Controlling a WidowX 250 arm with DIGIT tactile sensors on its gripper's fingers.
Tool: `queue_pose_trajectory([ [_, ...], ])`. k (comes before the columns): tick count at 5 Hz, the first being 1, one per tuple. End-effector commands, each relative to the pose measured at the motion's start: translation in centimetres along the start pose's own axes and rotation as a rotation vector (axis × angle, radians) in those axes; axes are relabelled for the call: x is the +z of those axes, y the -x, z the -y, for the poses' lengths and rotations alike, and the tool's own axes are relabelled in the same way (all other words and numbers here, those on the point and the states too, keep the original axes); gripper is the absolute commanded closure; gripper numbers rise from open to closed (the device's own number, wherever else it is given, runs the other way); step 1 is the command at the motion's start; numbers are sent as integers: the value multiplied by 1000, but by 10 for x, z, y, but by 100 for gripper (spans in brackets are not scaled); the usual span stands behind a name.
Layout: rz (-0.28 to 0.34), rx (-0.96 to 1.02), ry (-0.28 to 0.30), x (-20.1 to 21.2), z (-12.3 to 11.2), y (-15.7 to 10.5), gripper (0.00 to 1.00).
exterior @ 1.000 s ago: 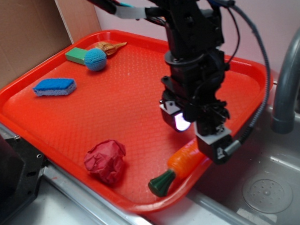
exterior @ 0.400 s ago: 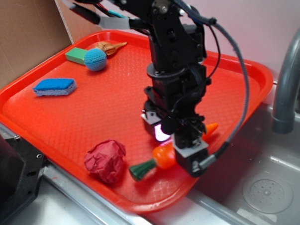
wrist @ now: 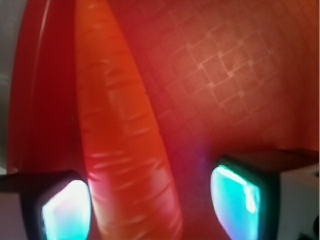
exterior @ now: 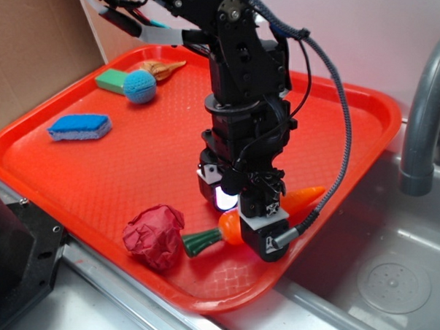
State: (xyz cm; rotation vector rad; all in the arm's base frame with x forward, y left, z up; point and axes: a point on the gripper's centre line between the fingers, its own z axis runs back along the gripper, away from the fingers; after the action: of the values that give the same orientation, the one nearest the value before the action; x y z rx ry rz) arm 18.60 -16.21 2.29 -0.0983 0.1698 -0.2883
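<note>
Compared with a second earlier, the end effector [exterior: 240,211] had swung left across the red tray [exterior: 74,179] and the toy carrot [exterior: 303,198] went with it. It used to sit by the tray's near right edge, and now its green top pointed at the crumpled red rag [exterior: 154,236], almost touching it. The carrot lay flat on the tray, so my guess is it got dragged along, not lifted.

In the wrist view the carrot [wrist: 125,140] ran between the two glowing pads [wrist: 235,200], hugging the left one with a clear gap to the right one, so the jaws were spread, not clamped.

Count: one carrot, one rag, one blue sponge [exterior: 79,127], one blue knitted ball [exterior: 140,87], one green block [exterior: 111,80], one tan toy [exterior: 163,68] I couldn't identify, plus one faucet [exterior: 423,127] over the sink [exterior: 385,275]
</note>
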Motion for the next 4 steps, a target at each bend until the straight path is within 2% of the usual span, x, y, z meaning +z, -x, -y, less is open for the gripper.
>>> queue_pose_trajectory([
  [1, -62, -71, -23, 4, 3, -5, 100],
  [2, -66, -81, -40, 13, 4, -4, 100],
  [3, 38, -20, -106, 62, -2, 6, 100],
  [4, 227, 66, -173, 111, -13, 27, 100],
])
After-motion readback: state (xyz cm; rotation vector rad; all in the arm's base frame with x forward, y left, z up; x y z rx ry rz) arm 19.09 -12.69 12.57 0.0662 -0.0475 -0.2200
